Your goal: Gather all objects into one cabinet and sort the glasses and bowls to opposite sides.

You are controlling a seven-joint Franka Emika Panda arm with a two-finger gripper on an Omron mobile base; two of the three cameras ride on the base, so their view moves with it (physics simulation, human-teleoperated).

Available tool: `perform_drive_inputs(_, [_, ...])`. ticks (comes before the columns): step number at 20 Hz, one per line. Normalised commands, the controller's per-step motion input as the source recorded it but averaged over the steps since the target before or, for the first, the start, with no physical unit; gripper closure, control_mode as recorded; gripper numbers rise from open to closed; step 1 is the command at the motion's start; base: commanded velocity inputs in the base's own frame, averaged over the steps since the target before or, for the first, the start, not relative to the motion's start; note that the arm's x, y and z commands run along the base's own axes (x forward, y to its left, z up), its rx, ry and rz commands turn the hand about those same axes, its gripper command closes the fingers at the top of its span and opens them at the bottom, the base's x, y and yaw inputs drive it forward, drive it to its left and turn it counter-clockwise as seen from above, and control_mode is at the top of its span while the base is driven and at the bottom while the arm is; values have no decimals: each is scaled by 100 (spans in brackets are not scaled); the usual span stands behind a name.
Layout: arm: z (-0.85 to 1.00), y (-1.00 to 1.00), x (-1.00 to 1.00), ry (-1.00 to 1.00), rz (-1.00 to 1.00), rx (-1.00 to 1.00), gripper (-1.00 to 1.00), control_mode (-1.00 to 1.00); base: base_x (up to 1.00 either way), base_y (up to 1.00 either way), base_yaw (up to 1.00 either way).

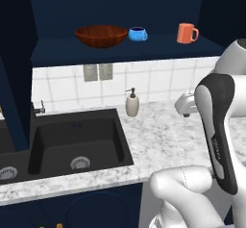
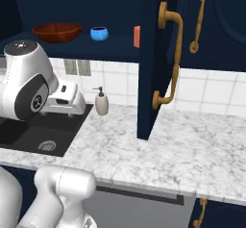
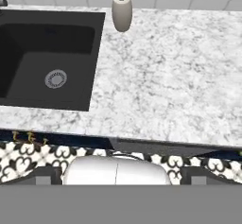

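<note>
The navy wall cabinet (image 1: 120, 51) stands open above the counter. On its shelf, from left to right, sit the wide reddish-brown wooden bowl (image 1: 101, 35) (image 2: 56, 31), the squat blue cup (image 1: 138, 34) (image 2: 99, 33) and the orange mug (image 1: 186, 33). In the right base view the orange mug (image 2: 137, 36) shows as a sliver behind a door edge. My gripper (image 3: 120, 175) hangs well below the shelf, over the marble counter (image 3: 165, 76). It is open, its dark fingertips (image 3: 45, 176) far apart with nothing between them. My white hand (image 1: 185, 103) (image 2: 67, 102) hovers to the right of the sink.
A black sink (image 1: 77, 140) (image 3: 47, 57) is set in the counter at the left, a faucet (image 1: 38, 108) behind it. A beige soap dispenser (image 1: 132, 103) (image 2: 101, 102) (image 3: 122, 10) stands by the tiled wall. A navy door with a brass handle (image 2: 169, 58) juts out on the right.
</note>
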Motion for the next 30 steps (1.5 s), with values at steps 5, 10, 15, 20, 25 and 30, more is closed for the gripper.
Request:
perform_drive_inputs(5, [0,0,0,0,0,0,-100,100,-93,-9,23])
perform_drive_inputs(10, [0,0,0,0,0,0,-100,100,-38,17,70])
perform_drive_inputs(15, [0,0,0,0,0,0,-100,100,0,32,79])
perform_drive_inputs(20, [0,0,0,0,0,0,-100,100,0,26,90])
perform_drive_inputs(25, [0,0,0,0,0,0,-100,100,0,22,91])
perform_drive_inputs(30, [0,0,0,0,0,0,-100,100,-5,17,100])
